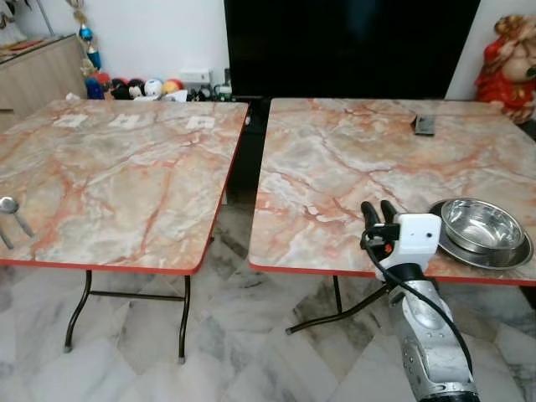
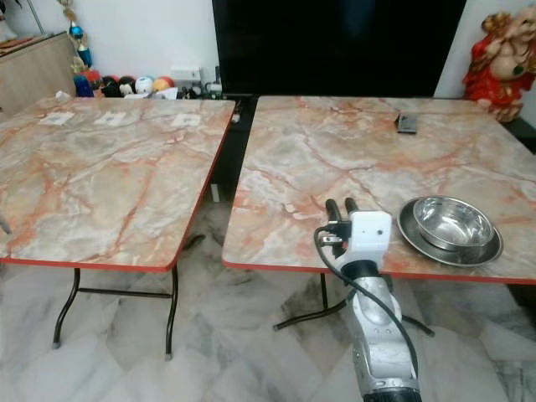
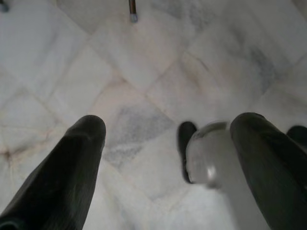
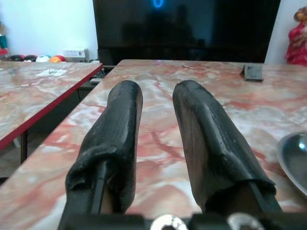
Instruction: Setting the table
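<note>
Two marble-patterned tables stand side by side on a pale marble floor [image 1: 251, 352].

My right gripper [image 1: 378, 211] hovers over the near edge of the right table [image 1: 335, 167], its fingers [image 4: 120, 129] a narrow gap apart and holding nothing. Just to its right, a steel bowl [image 1: 481, 224] sits in a steel plate [image 1: 456, 249] near that same edge. A spoon [image 1: 10, 207] lies on the left table's [image 1: 126, 184] near part. My left gripper [image 3: 168, 129] hangs over the floor, fingers spread wide, empty.
</note>
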Robot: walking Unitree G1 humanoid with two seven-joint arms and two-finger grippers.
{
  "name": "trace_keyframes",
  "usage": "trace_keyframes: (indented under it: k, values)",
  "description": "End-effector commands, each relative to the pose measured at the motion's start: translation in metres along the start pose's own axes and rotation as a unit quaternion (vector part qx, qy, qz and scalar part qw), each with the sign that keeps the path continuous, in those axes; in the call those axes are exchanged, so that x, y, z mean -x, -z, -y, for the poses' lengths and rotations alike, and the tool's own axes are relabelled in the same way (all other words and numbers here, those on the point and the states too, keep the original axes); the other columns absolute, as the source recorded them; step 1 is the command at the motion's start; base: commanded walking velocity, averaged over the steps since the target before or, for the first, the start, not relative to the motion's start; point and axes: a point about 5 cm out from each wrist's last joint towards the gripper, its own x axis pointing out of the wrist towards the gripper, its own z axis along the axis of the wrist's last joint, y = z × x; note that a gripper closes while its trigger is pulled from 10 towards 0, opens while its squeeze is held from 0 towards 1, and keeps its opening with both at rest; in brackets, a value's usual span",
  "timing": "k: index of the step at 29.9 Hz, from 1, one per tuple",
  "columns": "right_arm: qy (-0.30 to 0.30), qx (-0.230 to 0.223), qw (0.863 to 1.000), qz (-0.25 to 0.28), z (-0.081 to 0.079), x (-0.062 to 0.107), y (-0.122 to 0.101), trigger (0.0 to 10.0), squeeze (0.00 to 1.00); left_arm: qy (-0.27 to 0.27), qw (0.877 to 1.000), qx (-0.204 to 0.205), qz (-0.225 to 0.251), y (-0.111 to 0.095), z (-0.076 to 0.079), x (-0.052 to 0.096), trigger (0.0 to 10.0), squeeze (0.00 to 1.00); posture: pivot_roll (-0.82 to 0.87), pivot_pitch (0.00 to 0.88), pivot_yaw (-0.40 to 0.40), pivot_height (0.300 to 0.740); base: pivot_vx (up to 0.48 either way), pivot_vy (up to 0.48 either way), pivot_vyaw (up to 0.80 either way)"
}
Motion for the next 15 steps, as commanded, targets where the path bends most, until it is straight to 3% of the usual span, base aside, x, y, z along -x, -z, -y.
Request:
trace_keyframes:
  k: [1,15]
  values:
    - [-0.016,-0.006,1.000,0.009,-0.0110,-0.0040,-0.0049,10.0,0.00,-0.007,1.000,-0.001,-0.007,0.0027,-0.0056,0.0012,10.0,0.00,-0.01,0.006,0.007,0.740,0.000,0.364,0.00]
    - [-0.013,-0.011,1.000,0.009,-0.0131,-0.0090,-0.0061,10.0,0.00,-0.013,1.000,0.008,0.004,-0.0001,-0.0066,0.0009,10.0,0.00,0.00,0.033,0.000,0.740,0.000,0.472,0.00]
